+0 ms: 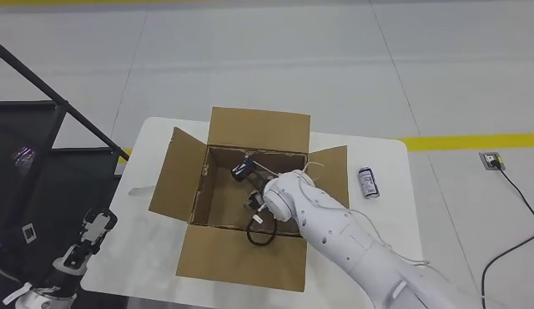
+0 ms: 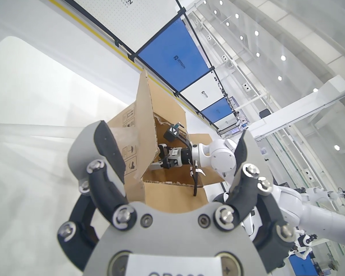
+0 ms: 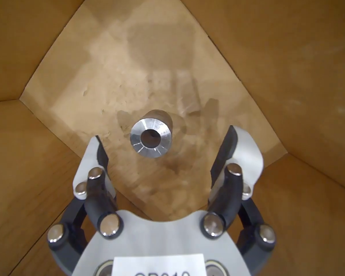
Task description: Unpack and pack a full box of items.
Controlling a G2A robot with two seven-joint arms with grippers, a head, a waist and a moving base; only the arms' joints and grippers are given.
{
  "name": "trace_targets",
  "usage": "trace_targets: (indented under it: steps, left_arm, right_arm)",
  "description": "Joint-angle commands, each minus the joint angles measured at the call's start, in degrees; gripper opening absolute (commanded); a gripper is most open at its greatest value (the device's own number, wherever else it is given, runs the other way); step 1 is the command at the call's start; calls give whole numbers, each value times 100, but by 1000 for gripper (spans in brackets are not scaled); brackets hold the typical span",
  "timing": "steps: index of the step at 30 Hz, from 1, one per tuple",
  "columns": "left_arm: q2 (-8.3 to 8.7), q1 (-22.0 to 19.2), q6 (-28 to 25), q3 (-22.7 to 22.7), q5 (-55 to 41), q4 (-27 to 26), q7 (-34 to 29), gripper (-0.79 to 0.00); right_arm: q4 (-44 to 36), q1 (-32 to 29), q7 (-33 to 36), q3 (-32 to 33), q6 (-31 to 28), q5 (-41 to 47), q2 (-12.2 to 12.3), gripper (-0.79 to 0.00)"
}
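An open cardboard box (image 1: 247,196) stands mid-table with all flaps spread. My right arm leans down into it, and my right gripper (image 3: 164,140) hangs open above a metal cylinder (image 3: 151,136) that stands upright on the box floor (image 3: 109,67), its hollow end facing up between the fingers (image 3: 227,150) without touching them. A small can (image 1: 367,183) lies on the table to the right of the box. My left gripper (image 2: 172,142) stays open and holds nothing, low off the table's near left corner (image 1: 94,227), looking toward the box (image 2: 149,150).
The white table (image 1: 150,225) has bare room left of the box and along its right side around the can. A black frame and dark fabric (image 1: 42,175) stand beside the table's left edge. The box walls (image 3: 290,58) close in around the right gripper.
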Motion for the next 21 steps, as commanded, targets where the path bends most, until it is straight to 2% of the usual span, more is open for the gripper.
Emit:
trace_targets:
  steps: [1, 2, 6, 8, 12, 14, 18, 21]
  left_arm:
    - [4, -14, 7, 8, -1, 17, -10, 0]
    - [7, -20, 15, 12, 12, 22, -22, 0]
    - [14, -41, 22, 23, 25, 40, -38, 0]
    - [18, -52, 22, 25, 23, 53, -42, 0]
    - [25, -64, 25, 32, 21, 74, -51, 0]
    - [29, -78, 24, 43, 29, 80, -60, 0]
    - [38, -119, 37, 77, 62, 68, -80, 0]
    - [47, -163, 59, 119, 72, 47, -134, 0]
  right_arm:
    - [235, 20, -83, -20, -12, 48, -82, -311]
    - [332, 32, -119, -35, -35, 62, -123, -394]
    - [644, 70, -236, -62, -94, 130, -272, -502]
    - [759, 92, -310, -62, -123, 148, -334, -613]
    - [832, 157, -488, -22, -151, 146, -418, -693]
    - [791, 198, -498, 33, -174, 176, -438, -785]
    - [418, 241, -391, 204, -219, 213, -402, -785]
    - [-175, 169, -205, 388, -142, 98, -282, -785]
